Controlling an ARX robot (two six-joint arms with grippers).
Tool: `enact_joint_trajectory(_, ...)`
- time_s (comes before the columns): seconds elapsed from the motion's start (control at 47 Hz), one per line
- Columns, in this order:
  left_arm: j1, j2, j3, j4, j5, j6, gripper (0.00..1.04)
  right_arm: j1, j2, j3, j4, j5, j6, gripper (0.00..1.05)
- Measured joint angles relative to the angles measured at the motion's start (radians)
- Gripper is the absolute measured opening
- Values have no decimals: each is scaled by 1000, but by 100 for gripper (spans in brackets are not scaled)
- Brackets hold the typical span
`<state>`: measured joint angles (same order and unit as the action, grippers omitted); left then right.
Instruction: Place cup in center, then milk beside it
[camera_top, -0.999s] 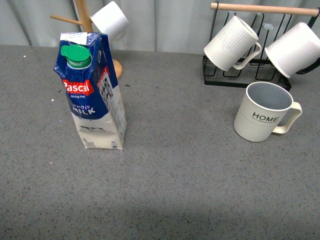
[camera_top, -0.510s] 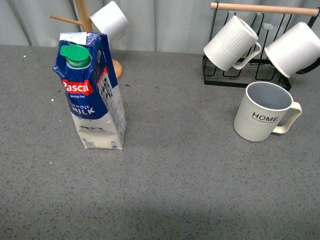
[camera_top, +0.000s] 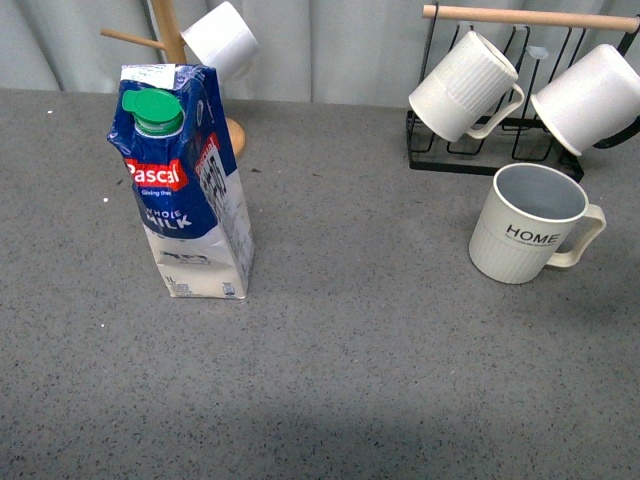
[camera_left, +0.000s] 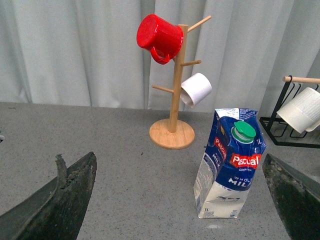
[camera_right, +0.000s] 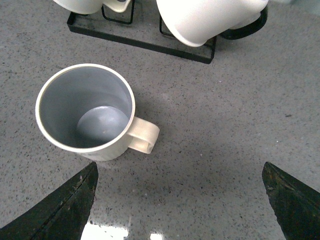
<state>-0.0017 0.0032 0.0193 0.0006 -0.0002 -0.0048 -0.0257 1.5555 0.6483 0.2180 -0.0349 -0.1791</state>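
The cup (camera_top: 527, 225), cream-white and ribbed with "HOME" in black, stands upright at the right of the grey table, handle to the right. From above, the right wrist view shows the cup (camera_right: 87, 111) and its grey inside. My right gripper (camera_right: 182, 200) is open above the table, beside the cup's handle, holding nothing. The milk (camera_top: 185, 180), a blue-and-white Pascal carton with a green cap, stands upright at the left. My left gripper (camera_left: 180, 200) is open and empty, some way short of the milk (camera_left: 230, 162). Neither arm shows in the front view.
A black wire rack (camera_top: 520, 90) with a wooden bar holds two white mugs behind the cup. A wooden mug tree (camera_left: 172, 100) with a red mug (camera_left: 160, 37) and a white mug (camera_left: 196, 90) stands behind the milk. Bare table lies between carton and cup.
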Motion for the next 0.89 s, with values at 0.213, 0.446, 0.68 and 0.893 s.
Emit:
enact_joint_trajectory(0.213, 0, 0, 0, 0, 0, 0, 98, 1, 207, 187, -89, 4, 56, 96)
enact_joint_trajectory(0.446, 0, 0, 0, 0, 0, 0, 98, 13, 332, 317, -141, -16, 64, 96)
enact_joint_trajectory(0.68, 0, 0, 0, 0, 0, 0, 98, 41, 434, 443, -212, -4, 64, 96)
enact_joint_trajectory(0.893, 0, 0, 0, 0, 0, 0, 98, 50, 481, 478, -235, 6, 64, 81)
